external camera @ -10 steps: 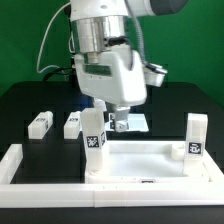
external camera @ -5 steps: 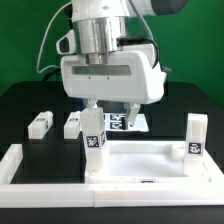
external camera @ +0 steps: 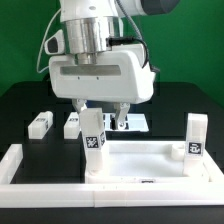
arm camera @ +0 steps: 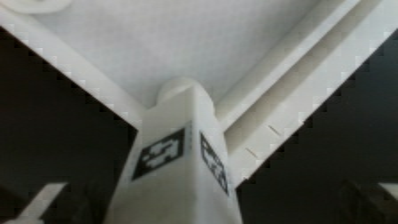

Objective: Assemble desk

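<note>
The white rimmed tabletop (external camera: 150, 176) lies flat at the front. One white leg (external camera: 93, 142) stands upright at its corner on the exterior view's left, another leg (external camera: 195, 134) at its right end. Two more legs (external camera: 40, 124) (external camera: 72, 124) lie on the black table behind. My gripper (external camera: 103, 116) hangs just above the left upright leg, its jaws wide apart on either side of the leg's top, not touching it. In the wrist view the tagged leg (arm camera: 178, 150) fills the middle between my dim fingers (arm camera: 36, 202), with the tabletop's rim (arm camera: 306, 80) behind it.
A long low white border wall (external camera: 60, 192) runs along the front and up the left side. The marker board (external camera: 136, 122) lies behind the tabletop, partly hidden by my gripper. The table surface is black.
The gripper has turned its broad side toward the camera and shifted toward the exterior view's left, so that it now sits over the left upright leg. The parts have not moved.
</note>
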Robot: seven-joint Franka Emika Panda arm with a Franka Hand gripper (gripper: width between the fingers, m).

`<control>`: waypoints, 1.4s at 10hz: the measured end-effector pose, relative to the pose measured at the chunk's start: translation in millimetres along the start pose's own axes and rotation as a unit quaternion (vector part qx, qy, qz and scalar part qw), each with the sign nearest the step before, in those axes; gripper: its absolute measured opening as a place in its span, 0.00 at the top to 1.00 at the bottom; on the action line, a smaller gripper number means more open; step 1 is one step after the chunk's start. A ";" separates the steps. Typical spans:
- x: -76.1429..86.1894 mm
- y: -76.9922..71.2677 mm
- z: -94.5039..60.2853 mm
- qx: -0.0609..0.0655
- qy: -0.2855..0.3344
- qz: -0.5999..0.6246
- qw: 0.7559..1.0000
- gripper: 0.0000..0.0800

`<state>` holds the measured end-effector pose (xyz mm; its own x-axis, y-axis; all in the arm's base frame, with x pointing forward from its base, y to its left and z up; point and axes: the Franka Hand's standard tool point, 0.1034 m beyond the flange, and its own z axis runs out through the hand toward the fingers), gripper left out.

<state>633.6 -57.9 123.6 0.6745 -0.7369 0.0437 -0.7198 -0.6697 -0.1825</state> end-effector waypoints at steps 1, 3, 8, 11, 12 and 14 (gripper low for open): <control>4.3 -6.5 -1.7 0.003 0.008 0.000 1.000 0.19; 1.2 -2.9 1.7 0.000 0.004 0.005 1.000 0.19; 2.0 -2.3 1.9 0.001 0.005 0.128 0.992 0.91; 2.9 -1.1 1.9 0.000 0.006 0.108 0.994 0.99; 0.8 -2.6 1.2 -0.017 0.004 0.034 0.999 1.00; -13.1 -17.8 -3.3 -0.067 -0.013 -0.148 0.987 1.00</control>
<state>637.0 -36.7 129.5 0.8608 -0.5064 0.0510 -0.5052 -0.8623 -0.0341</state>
